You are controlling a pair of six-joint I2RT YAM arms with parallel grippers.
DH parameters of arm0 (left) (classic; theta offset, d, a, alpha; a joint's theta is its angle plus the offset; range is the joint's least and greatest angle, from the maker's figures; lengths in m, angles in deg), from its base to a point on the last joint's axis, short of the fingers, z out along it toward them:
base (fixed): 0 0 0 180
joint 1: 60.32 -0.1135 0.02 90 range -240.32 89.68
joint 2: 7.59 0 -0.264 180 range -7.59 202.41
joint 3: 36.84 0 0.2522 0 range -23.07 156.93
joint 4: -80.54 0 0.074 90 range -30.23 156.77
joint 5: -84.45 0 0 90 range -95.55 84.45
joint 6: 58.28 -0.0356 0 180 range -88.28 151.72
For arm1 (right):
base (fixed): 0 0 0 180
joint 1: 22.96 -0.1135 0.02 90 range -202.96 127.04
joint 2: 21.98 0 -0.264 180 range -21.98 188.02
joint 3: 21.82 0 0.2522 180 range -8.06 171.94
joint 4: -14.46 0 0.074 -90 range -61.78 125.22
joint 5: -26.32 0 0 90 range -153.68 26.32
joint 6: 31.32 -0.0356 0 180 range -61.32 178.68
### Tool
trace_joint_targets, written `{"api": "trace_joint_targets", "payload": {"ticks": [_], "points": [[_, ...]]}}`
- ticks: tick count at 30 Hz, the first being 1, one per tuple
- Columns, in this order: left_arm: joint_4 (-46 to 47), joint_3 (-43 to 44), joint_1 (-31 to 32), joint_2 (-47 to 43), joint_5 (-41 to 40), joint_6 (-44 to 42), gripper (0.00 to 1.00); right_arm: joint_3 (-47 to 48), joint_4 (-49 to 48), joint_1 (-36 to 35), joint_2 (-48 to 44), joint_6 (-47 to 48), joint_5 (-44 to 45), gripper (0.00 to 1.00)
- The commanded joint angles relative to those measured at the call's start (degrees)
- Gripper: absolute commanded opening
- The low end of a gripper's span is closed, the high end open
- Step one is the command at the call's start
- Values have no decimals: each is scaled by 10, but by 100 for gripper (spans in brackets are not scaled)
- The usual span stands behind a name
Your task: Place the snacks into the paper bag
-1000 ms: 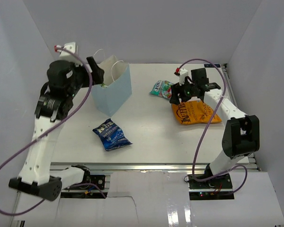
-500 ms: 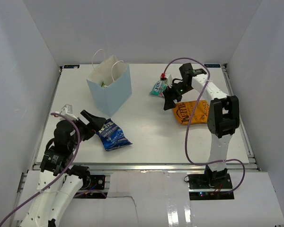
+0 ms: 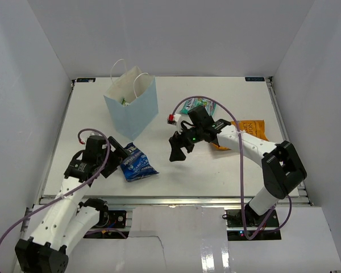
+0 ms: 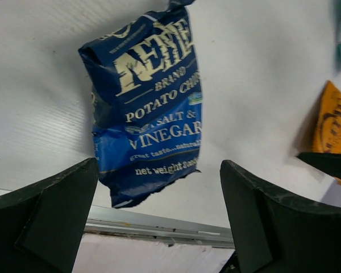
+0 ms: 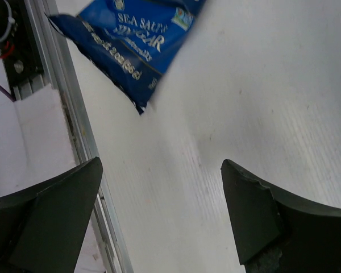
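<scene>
The blue crisp bag (image 3: 138,164) lies flat near the table's front left. My left gripper (image 3: 120,153) sits low just left of it, open, with the bag's lower edge (image 4: 148,108) ahead of its fingers and nothing held. My right gripper (image 3: 178,149) hovers open and empty over bare table right of that bag (image 5: 131,34). The pale blue paper bag (image 3: 133,105) stands upright at the back left, with a bit of green packet (image 3: 125,102) showing inside. The orange crisp bag (image 3: 253,126) lies partly under the right arm. A small teal bag (image 3: 193,105) lies behind it.
The metal front rail of the table (image 4: 153,227) runs just below the blue bag and past the right gripper (image 5: 74,142). White enclosure walls stand on the left, right and back. The orange bag's corner (image 4: 332,122) shows at the left wrist view's right edge.
My left arm came down from beside the paper bag to the blue crisp bag. My right arm left the orange and teal packets for the table's middle, its jaws widening.
</scene>
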Motion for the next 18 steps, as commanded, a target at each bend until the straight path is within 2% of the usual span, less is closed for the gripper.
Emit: {"api": "trace_joint_targets", "payload": {"ticks": [1, 12, 18], "points": [[-5, 2, -3, 59, -22, -11, 98, -10, -131, -9, -14, -85, 8, 91], [108, -20, -13, 195, -30, -80, 95, -31, -129, -8, -24, -71, -4, 92], [188, -63, -32, 214, -4, -129, 86, -30, -115, -4, -28, -64, -3, 92]]}}
